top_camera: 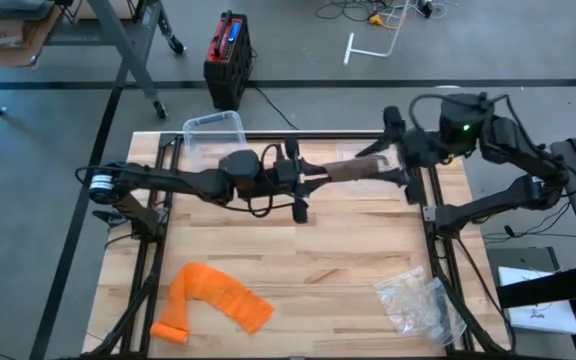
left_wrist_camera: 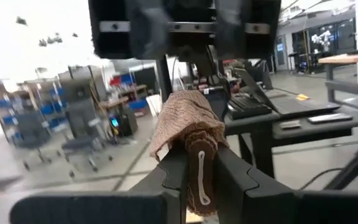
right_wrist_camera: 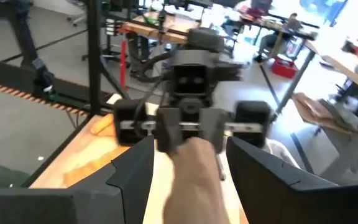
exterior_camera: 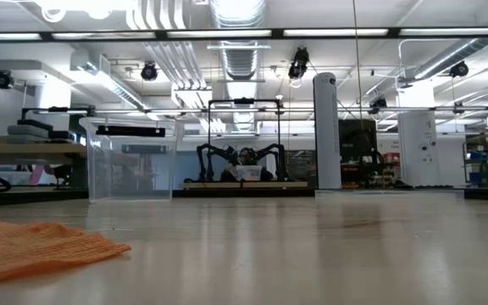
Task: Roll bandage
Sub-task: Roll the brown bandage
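High view shows my two arms meeting above the far half of the table (top_camera: 298,260), a brown bandage (top_camera: 353,168) stretched level between them. My left gripper (left_wrist_camera: 201,177) pinches one end between narrow fingers. My right gripper (right_wrist_camera: 188,165) stands partly spread around the other end; I cannot tell if it grips. The bandage's long axis runs straight from one hand to the other.
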